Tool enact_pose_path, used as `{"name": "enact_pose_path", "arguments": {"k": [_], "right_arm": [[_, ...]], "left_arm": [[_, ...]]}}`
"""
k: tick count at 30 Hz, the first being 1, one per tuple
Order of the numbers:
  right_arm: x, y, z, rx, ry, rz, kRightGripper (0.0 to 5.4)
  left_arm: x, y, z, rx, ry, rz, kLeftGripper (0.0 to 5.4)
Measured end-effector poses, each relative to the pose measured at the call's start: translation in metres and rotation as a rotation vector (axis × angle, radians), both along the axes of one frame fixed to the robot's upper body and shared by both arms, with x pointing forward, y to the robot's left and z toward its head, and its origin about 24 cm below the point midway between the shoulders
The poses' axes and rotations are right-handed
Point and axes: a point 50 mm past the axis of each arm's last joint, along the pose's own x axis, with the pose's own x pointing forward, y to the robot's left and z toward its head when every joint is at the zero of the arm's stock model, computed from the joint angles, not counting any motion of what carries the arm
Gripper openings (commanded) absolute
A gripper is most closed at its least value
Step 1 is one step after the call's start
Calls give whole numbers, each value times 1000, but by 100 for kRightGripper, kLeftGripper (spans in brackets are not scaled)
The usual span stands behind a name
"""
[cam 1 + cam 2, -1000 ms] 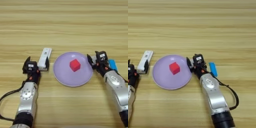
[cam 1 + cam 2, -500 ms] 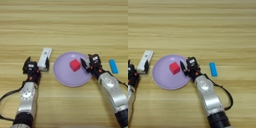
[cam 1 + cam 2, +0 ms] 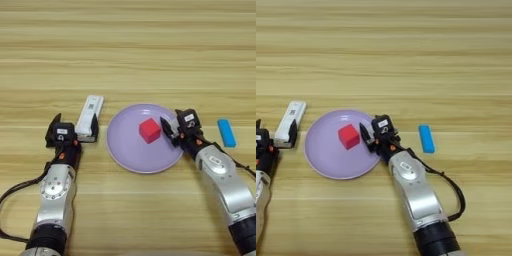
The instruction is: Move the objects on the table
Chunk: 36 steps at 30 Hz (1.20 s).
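Observation:
A red cube [image 3: 149, 130] sits on the round lilac plate [image 3: 129, 150] in the middle of the table [image 3: 128, 50]. My right gripper [image 3: 170, 132] hangs over the plate's right rim, just right of the cube. It is shut on a small pale-grey block [image 3: 173, 123], which is mostly hidden by the fingers. The short blue bar [image 3: 226, 132] lies on the wood to the right of that arm. Left of the plate lies the long white stick [image 3: 90, 116]. My left gripper [image 3: 73, 131] is open, and the stick's near end is between its fingers.
Both forearms reach in from the near edge, the left one [image 3: 55, 190] and the right one [image 3: 225, 180]. A black cable [image 3: 453, 187] loops beside the right forearm. Bare wood fills the far half of the table.
My right gripper has moved left from beside the blue bar to the plate's right rim, close to the red cube. The blue bar now shows in full. The left arm is still.

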Motion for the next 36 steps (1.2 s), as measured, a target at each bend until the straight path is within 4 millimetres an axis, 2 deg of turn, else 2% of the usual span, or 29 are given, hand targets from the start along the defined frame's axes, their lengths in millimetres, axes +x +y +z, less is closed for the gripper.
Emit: {"name": "enact_pose_path", "arguments": {"k": [15,23,36], "right_arm": [[0,0,5,14,-41,9,449],[3,-10,8,14,-63,-45,534],[8,-41,14,20,-102,-172,540]], "left_arm": [[0,0,0,0,0,1,540],[0,0,0,0,0,1,540],[0,0,0,0,0,3,540]]}}
